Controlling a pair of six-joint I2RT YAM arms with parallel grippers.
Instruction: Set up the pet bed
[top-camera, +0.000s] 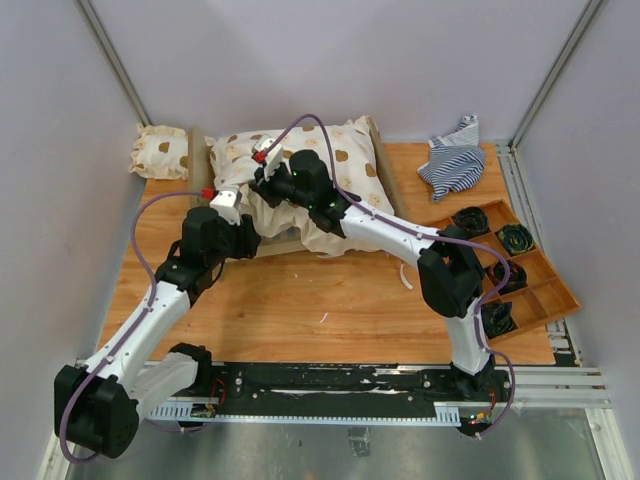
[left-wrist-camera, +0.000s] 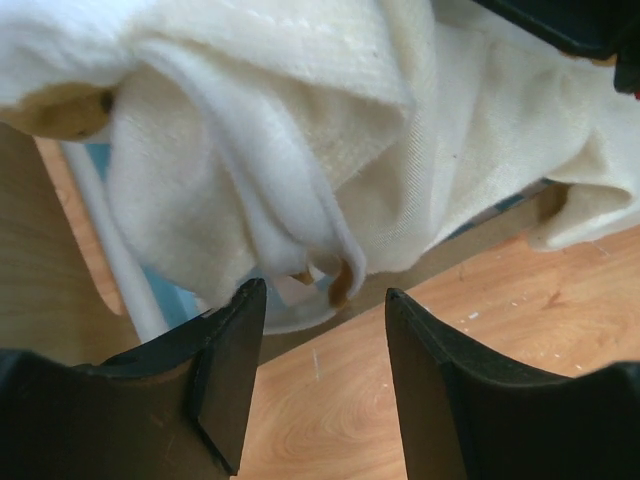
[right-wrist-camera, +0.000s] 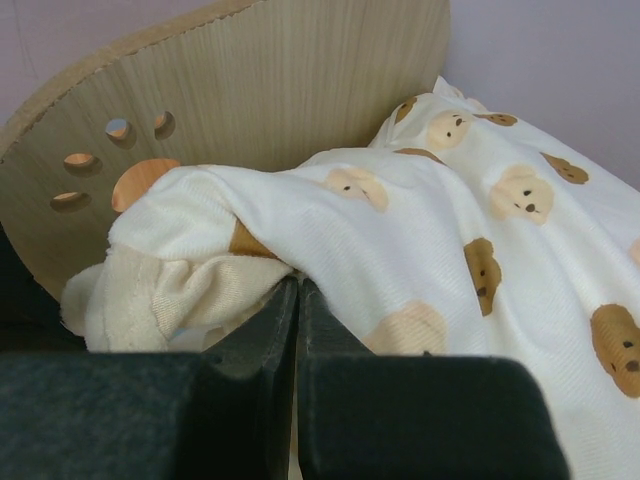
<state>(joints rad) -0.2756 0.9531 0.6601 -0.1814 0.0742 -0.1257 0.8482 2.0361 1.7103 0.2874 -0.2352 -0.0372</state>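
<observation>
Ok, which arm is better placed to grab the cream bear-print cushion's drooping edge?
Probably left: the left gripper is open right at the hanging fold of the cream bear-print cushion; the right gripper is shut, higher up.

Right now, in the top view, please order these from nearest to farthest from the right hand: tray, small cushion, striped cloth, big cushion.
1. Big cushion, directly under the right hand.
2. Small cushion, far left corner.
3. Striped cloth, far right.
4. Tray, right edge.
</observation>
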